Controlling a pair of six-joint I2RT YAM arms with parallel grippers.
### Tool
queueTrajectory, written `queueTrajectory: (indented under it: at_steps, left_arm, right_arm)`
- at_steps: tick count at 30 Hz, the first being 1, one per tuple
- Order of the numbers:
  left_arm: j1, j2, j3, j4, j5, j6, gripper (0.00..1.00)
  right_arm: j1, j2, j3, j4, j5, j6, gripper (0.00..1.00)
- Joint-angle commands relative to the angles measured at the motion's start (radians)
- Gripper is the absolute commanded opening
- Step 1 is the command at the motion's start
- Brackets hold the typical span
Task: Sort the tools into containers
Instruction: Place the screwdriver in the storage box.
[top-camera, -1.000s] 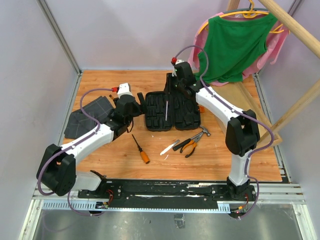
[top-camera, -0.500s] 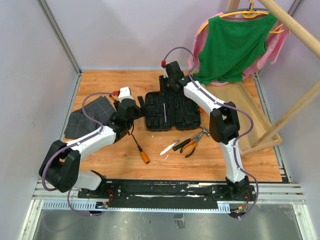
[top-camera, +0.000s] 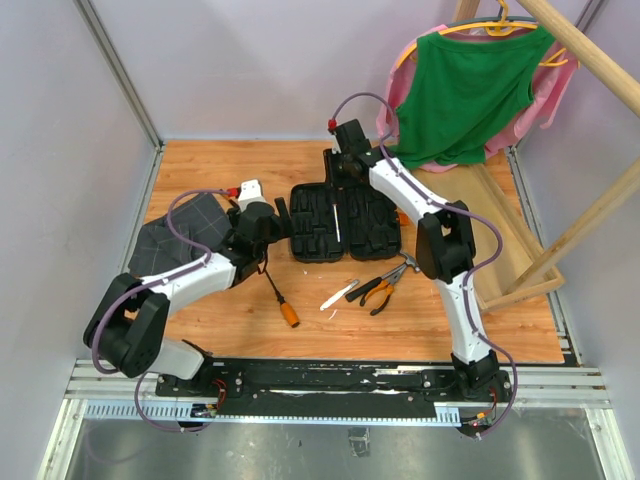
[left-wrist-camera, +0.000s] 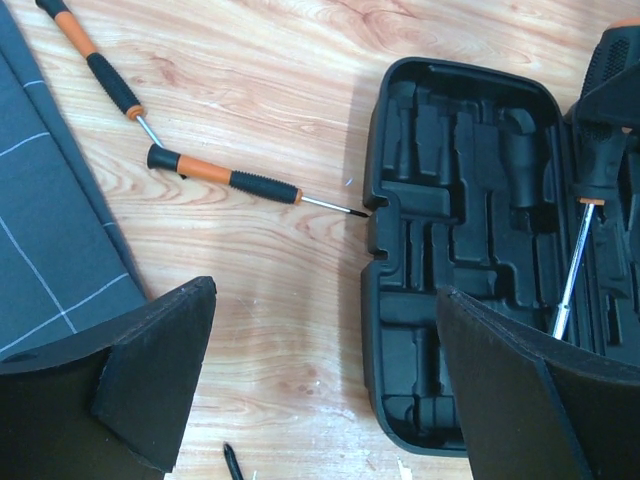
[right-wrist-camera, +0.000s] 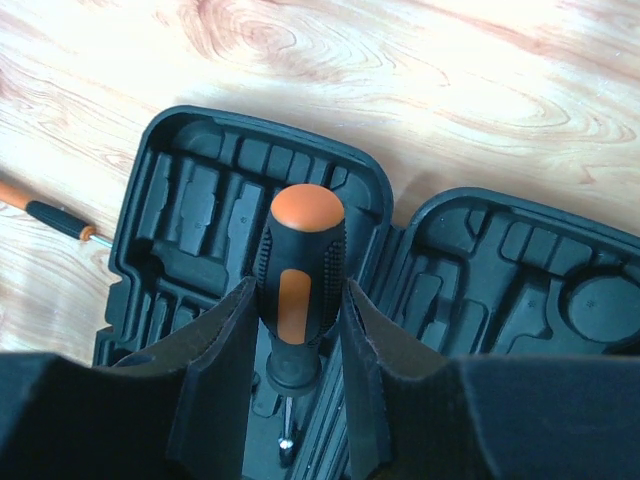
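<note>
The black tool case (top-camera: 345, 222) lies open at mid-table, both moulded halves up. My right gripper (right-wrist-camera: 297, 300) is shut on a thick black-and-orange screwdriver (right-wrist-camera: 300, 265), held upright with its shaft (top-camera: 337, 226) pointing down into the case (right-wrist-camera: 190, 205). My left gripper (left-wrist-camera: 325, 290) is open and holds nothing, over bare wood just left of the case (left-wrist-camera: 450, 240). Two thin screwdrivers (left-wrist-camera: 225, 178) (left-wrist-camera: 95, 65) lie on the wood beyond it. Nearer the front lie an orange-handled screwdriver (top-camera: 281, 300), the pliers (top-camera: 378, 291) and the hammer (top-camera: 408, 262).
A dark grey folded cloth (top-camera: 180, 235) lies at the left, under the left arm. The long wooden tray (top-camera: 505, 235) leans at the right below hanging green and pink clothes (top-camera: 470, 90). A small white piece (top-camera: 334, 296) lies beside the pliers.
The right arm swung its wrist left over the case's back edge, carrying the screwdriver; the shaft shifted slightly right. The left gripper moved a little nearer the case, jaws slightly wider.
</note>
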Motion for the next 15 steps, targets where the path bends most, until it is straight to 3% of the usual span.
queueTrajectory:
  at_steps: [1, 15]
  left_arm:
    - [0.007, 0.025, -0.001, 0.051, -0.041, 0.001, 0.95]
    - [0.010, 0.091, 0.035, 0.026, -0.046, -0.014, 0.96]
  right_arm:
    - [-0.014, 0.041, 0.030, 0.012, 0.015, -0.012, 0.05]
    - [-0.020, 0.128, 0.033, 0.064, 0.041, 0.047, 0.14]
